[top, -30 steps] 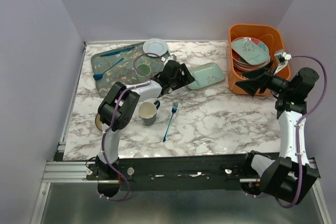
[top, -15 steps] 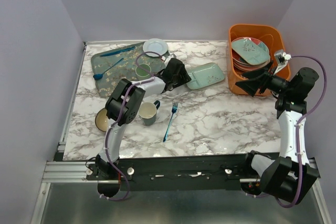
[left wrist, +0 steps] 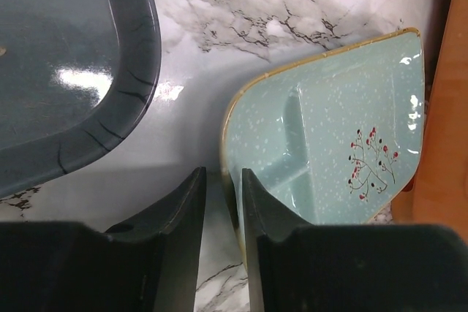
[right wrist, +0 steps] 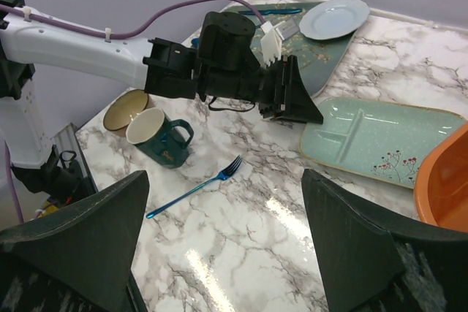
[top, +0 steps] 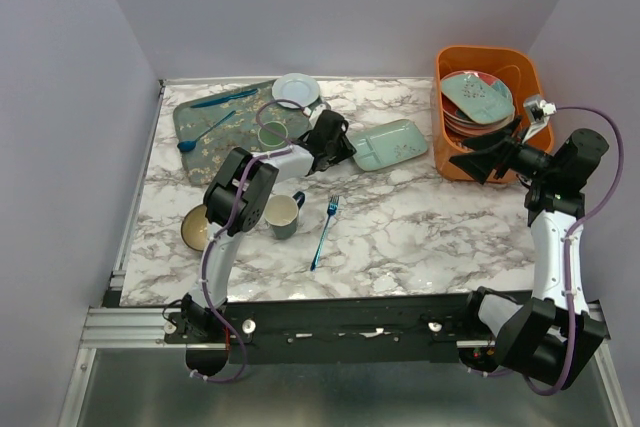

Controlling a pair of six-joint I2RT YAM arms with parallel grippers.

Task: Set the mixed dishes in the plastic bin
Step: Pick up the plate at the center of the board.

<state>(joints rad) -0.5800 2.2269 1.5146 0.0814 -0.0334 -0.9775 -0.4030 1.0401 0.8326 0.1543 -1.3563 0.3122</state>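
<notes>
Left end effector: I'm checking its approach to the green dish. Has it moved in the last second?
Yes. The left end effector has edged away from the orange bin, toward the floral tray, its jaws narrowing around the pale-green dish's left rim.

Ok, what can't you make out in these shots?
- Left wrist view: whether the left tool pinches the pale-green divided dish; its fingers cover that rim.
- Top view: the plate stack in the orange bin; the top dish hides the lower ones.
- Top view: tan bowl, part covered by the left arm.
- Right wrist view: bin cut off by the frame's edge.
</notes>
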